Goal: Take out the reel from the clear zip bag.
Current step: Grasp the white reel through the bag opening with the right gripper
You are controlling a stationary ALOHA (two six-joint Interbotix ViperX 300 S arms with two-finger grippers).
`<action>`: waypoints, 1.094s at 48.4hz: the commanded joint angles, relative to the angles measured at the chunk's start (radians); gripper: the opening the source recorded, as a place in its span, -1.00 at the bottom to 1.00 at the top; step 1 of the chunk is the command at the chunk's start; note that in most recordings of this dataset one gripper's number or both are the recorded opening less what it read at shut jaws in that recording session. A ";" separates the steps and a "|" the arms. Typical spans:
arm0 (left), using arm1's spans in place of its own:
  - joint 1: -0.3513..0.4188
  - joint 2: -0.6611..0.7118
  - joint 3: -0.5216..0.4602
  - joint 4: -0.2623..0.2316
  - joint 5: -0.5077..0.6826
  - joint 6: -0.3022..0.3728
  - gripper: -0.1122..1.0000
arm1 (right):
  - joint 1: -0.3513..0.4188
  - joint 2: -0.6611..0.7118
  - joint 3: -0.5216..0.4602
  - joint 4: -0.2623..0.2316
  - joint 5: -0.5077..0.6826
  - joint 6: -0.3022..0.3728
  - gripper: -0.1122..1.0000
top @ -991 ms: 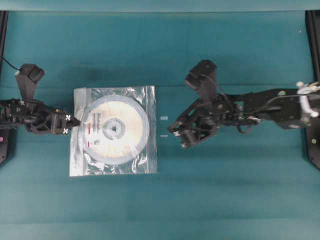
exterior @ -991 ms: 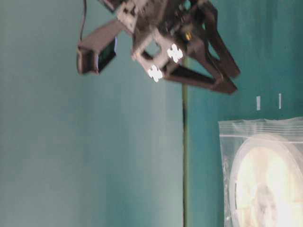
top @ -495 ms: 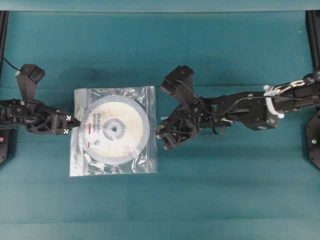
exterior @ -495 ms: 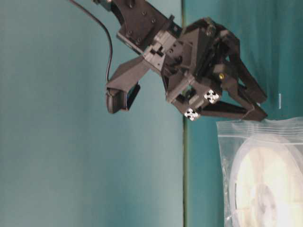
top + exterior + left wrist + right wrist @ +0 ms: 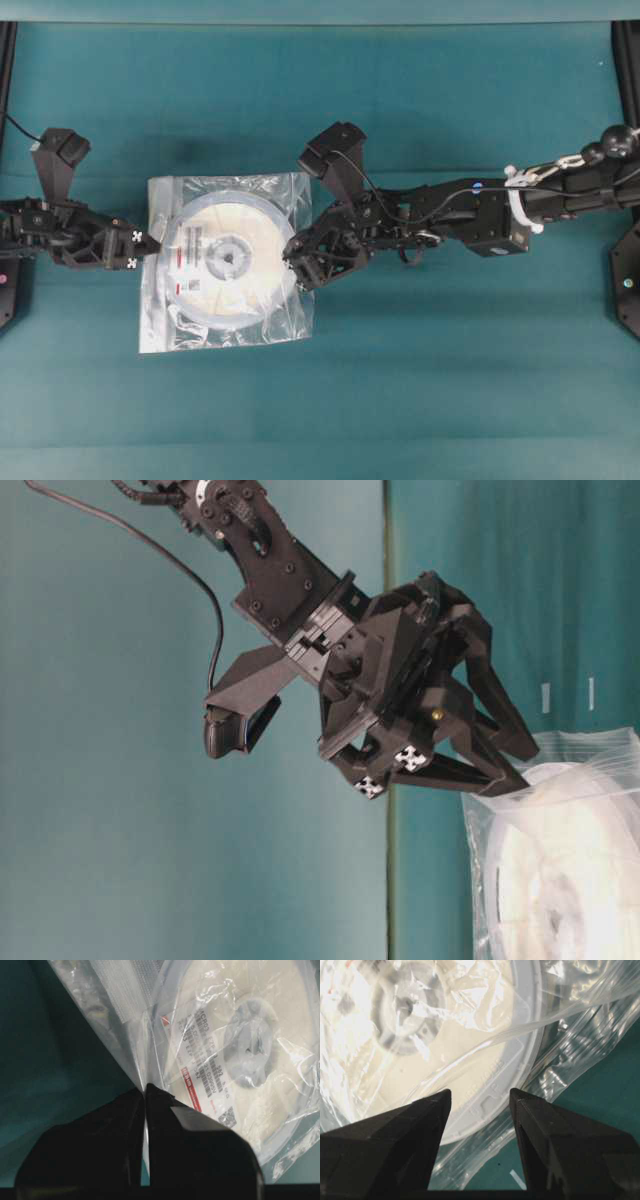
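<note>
The clear zip bag (image 5: 160,320) lies flat on the teal table with the reel (image 5: 232,258) inside, its pale face and red-striped label up. My left gripper (image 5: 150,248) is shut on the bag's left edge; the left wrist view shows the film (image 5: 100,1015) pinched between the fingertips (image 5: 145,1089), with the reel's label (image 5: 200,1060) just beyond. My right gripper (image 5: 295,262) is open at the bag's right edge. Its fingertips (image 5: 480,1097) straddle the reel's whitish rim (image 5: 490,1090) and crinkled plastic (image 5: 580,1025). From table level it (image 5: 505,778) touches the bag's top (image 5: 600,750).
Two small white tape marks (image 5: 545,697) (image 5: 591,693) lie on the cloth to the right of the bag. Black frame posts stand at the far left (image 5: 8,60) and far right (image 5: 628,60) corners. The right arm (image 5: 480,210) stretches across the table's middle.
My right arm has reached left from well clear of the bag to its right edge, and that edge has crumpled slightly inward. The left gripper has kept its hold and place.
</note>
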 commanded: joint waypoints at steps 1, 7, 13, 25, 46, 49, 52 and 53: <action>-0.003 -0.003 -0.009 0.003 -0.003 0.002 -0.79 | -0.005 -0.002 -0.014 0.005 -0.006 0.043 0.45; -0.003 -0.003 -0.009 0.003 -0.005 0.003 -0.79 | -0.012 0.014 -0.015 0.005 -0.006 0.101 0.45; -0.003 -0.003 -0.008 0.003 -0.003 0.003 -0.79 | -0.012 0.026 -0.021 0.005 -0.006 0.120 0.45; -0.003 -0.003 -0.008 0.003 -0.003 0.003 -0.79 | -0.012 0.035 -0.035 0.005 -0.011 0.123 0.45; -0.003 -0.002 -0.009 0.003 -0.005 0.003 -0.79 | -0.005 0.051 -0.067 0.005 -0.012 0.124 0.44; -0.003 -0.002 -0.009 0.003 -0.005 0.003 -0.79 | -0.005 0.051 -0.067 0.005 -0.012 0.124 0.43; -0.003 -0.002 -0.009 0.003 -0.005 0.003 -0.79 | -0.005 0.051 -0.067 0.006 -0.012 0.123 0.38; -0.003 -0.002 -0.009 0.003 -0.003 0.003 -0.79 | -0.005 0.051 -0.069 0.006 -0.012 0.123 0.36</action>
